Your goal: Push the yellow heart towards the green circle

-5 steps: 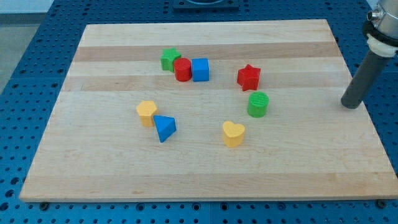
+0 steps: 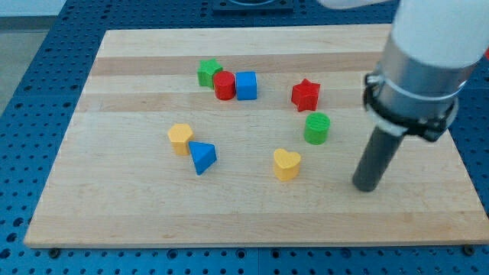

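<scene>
The yellow heart (image 2: 287, 163) lies on the wooden board, right of centre and toward the view's bottom. The green circle (image 2: 317, 127) stands just above and to the right of it, a short gap apart. My tip (image 2: 367, 186) rests on the board to the right of the heart and a little lower, about a hundred pixels away. It touches no block. The arm's white and black body fills the view's upper right.
A red star (image 2: 305, 94) sits above the green circle. A green star (image 2: 208, 72), a red cylinder (image 2: 225, 85) and a blue cube (image 2: 246, 85) cluster at upper centre. A yellow block (image 2: 180, 138) and a blue triangle (image 2: 202, 156) sit at left.
My tip has moved left and toward the view's bottom, from the board's right edge to a spot right of the yellow heart. No block has moved.
</scene>
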